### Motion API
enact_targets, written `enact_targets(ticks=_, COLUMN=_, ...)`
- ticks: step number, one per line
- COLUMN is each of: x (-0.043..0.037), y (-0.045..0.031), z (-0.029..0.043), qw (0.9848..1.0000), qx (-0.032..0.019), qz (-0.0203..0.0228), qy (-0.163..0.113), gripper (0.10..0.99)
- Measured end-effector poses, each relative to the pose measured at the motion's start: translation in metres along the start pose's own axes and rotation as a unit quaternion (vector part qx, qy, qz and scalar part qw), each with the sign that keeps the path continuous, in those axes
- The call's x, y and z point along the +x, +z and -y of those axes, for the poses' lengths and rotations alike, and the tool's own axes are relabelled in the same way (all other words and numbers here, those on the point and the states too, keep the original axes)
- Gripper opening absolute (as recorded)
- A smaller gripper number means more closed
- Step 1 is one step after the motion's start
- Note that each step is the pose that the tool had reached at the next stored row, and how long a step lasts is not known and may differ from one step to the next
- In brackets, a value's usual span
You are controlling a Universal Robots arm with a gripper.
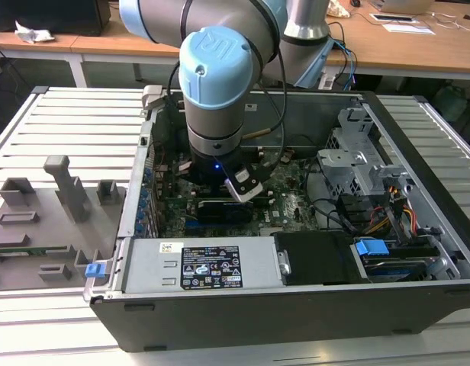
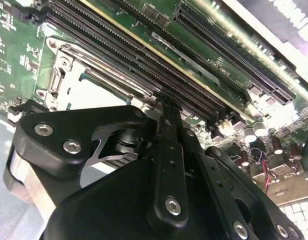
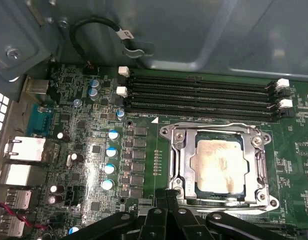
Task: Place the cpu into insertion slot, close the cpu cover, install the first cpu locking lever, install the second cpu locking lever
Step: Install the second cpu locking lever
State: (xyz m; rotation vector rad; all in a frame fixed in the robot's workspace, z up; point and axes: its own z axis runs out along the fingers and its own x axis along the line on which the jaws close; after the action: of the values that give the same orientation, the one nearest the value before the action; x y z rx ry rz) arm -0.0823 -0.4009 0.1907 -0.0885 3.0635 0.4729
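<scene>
Already the cpu point(image 3: 220, 164) is seated in the insertion slot point(image 3: 180, 165) with the cpu cover point(image 3: 259, 160) lowered; the gripper point(image 3: 166, 197), fingers pressed together empty, is held at the socket's edge.

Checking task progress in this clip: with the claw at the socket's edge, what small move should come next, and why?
Probably ease the claw down onto the locking lever along that edge. The cpu already lies under the lowered cpu cover, and the closed claw tips sit right beside the frame. I cannot tell whether the lever is latched.
</scene>
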Motion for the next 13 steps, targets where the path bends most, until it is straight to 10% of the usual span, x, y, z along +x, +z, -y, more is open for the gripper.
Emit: enact_targets(ticks=13, x=0.0, y=-0.0054, z=-0.0018, qw=0.9999, qx=0.0114, qz=-0.0005, qy=0.0, gripper=0.106)
